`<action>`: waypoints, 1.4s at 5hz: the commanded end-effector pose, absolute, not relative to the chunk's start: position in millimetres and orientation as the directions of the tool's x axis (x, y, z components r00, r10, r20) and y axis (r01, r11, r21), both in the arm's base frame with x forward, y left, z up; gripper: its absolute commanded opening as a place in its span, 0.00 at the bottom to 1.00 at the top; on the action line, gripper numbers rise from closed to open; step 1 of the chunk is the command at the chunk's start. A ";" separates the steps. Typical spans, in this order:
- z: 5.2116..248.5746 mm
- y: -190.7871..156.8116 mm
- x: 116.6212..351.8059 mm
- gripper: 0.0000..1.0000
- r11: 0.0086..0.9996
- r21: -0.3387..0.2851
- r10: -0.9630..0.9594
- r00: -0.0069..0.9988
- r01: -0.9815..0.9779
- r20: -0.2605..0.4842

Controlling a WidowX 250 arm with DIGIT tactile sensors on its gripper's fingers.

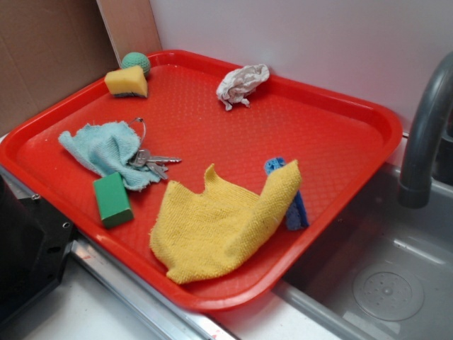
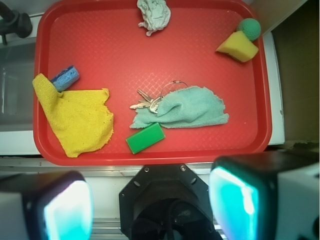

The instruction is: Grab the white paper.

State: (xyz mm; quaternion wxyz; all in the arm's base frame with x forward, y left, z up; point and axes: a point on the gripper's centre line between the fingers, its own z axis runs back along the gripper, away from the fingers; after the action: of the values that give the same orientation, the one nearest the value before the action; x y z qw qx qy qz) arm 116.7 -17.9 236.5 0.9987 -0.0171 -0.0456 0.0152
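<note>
The white paper (image 1: pixel 242 83) is a small wrinkly wad lying near the far edge of the red tray (image 1: pixel 340 134). It also shows in the wrist view (image 2: pixel 154 15) at the top middle of the tray (image 2: pixel 125 45). My gripper (image 2: pixel 150 205) hangs high above the tray's near rim, far from the paper. Its two fingers stand wide apart with nothing between them. In the exterior view only a black part of the arm shows at the lower left.
On the tray lie a big yellow cloth (image 1: pixel 219 223) over a blue sponge (image 1: pixel 294 205), a light blue cloth (image 1: pixel 106 150) with keys (image 1: pixel 152 161), a green block (image 1: pixel 112 200), a yellow sponge (image 1: pixel 127 81) and a green ball (image 1: pixel 136 61). A sink with faucet (image 1: pixel 425 134) is to the right.
</note>
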 end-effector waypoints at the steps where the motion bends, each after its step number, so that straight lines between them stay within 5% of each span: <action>1: 236.5 -17.9 116.7 1.00 0.999 -0.035 0.032 0.995 -0.029 0.091; 2: 186.5 32.1 123.9 1.00 0.978 0.032 0.209 0.976 -0.207 -0.061; 3: 141.9 55.8 154.0 1.00 0.986 0.099 0.131 0.990 -0.134 0.045; 4: 123.5 50.8 182.4 1.00 0.997 0.068 0.032 0.983 -0.045 0.179; 5: 106.9 34.4 233.2 1.00 0.992 0.109 -0.089 0.952 0.059 0.292; 7: 96.6 14.5 269.9 1.00 0.989 0.139 -0.091 0.942 0.048 0.323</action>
State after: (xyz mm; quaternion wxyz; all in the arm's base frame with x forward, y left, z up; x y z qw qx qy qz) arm 251.1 18.5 76.8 0.9880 0.0632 -0.1361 -0.0369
